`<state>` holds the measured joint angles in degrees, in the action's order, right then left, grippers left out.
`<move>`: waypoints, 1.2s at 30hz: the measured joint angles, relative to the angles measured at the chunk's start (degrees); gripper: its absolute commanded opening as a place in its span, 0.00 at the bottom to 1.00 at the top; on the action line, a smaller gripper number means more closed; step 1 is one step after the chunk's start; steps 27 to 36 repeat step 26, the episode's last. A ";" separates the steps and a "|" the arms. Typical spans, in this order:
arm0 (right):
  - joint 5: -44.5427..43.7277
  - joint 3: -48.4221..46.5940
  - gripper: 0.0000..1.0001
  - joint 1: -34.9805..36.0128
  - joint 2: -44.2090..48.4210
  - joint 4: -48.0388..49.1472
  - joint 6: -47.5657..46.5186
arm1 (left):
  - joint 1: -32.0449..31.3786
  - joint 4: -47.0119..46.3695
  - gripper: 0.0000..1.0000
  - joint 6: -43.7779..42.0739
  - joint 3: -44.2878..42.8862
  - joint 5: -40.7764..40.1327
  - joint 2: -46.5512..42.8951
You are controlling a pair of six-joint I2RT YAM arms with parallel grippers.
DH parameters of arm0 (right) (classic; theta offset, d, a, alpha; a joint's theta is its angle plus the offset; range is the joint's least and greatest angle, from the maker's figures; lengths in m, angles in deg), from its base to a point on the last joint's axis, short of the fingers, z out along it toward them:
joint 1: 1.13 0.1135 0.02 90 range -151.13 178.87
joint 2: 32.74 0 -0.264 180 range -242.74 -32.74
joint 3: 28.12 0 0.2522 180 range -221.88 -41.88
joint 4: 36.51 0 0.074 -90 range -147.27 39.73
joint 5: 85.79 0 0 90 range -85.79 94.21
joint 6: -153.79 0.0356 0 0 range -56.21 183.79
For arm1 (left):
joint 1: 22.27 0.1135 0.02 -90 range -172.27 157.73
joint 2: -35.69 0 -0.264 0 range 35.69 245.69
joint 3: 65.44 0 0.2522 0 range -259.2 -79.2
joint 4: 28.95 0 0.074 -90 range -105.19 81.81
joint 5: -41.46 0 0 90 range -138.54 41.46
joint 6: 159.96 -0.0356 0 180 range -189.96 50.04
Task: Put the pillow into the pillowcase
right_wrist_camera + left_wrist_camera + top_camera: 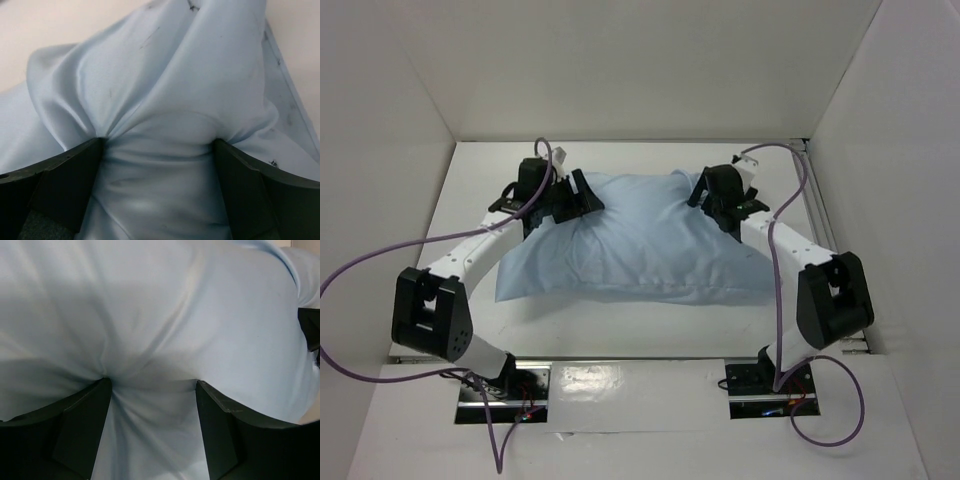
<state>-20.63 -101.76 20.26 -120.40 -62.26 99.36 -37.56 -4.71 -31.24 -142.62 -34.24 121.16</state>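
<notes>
The light blue pillowcase (640, 240) lies plump and full across the middle of the table. The pillow itself is hidden. My left gripper (578, 195) is at its far left corner and my right gripper (722, 205) at its far right corner. In the left wrist view the jaws (152, 382) stand wide apart, pressed into the blue cloth (150, 315), which puckers at the fingertips and fills the gap. In the right wrist view the gripper (160, 140) is open wider still, and a creased bulge of pillowcase (165, 90) sits between its fingers.
White walls enclose the table on the left, back and right. Purple cables (785, 260) loop from both arms near the pillowcase's sides. A metal rail (820, 215) runs along the right edge. The arm bases (505, 385) stand at the near edge.
</notes>
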 measured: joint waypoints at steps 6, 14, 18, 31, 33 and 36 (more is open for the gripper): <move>0.83 -12.48 1.00 -1.55 -2.32 -3.32 -3.39 | 1.22 3.67 0.87 -2.56 -9.84 -1.99 2.12; -3.91 -27.76 1.00 -3.19 4.00 -14.19 -9.42 | 1.42 12.66 0.95 -8.74 -21.66 -3.76 -5.64; -9.86 -27.43 1.00 -5.75 12.55 -18.88 -11.26 | 2.51 16.06 0.97 -11.17 -25.38 -4.68 -13.88; -17.94 -24.63 1.00 -9.31 24.13 -23.82 -12.83 | 4.72 18.58 0.97 -12.22 -26.71 -5.46 -24.79; -17.94 -24.63 1.00 -9.31 24.13 -23.82 -12.83 | 4.72 18.58 0.97 -12.22 -26.71 -5.46 -24.79; -17.94 -24.63 1.00 -9.31 24.13 -23.82 -12.83 | 4.72 18.58 0.97 -12.22 -26.71 -5.46 -24.79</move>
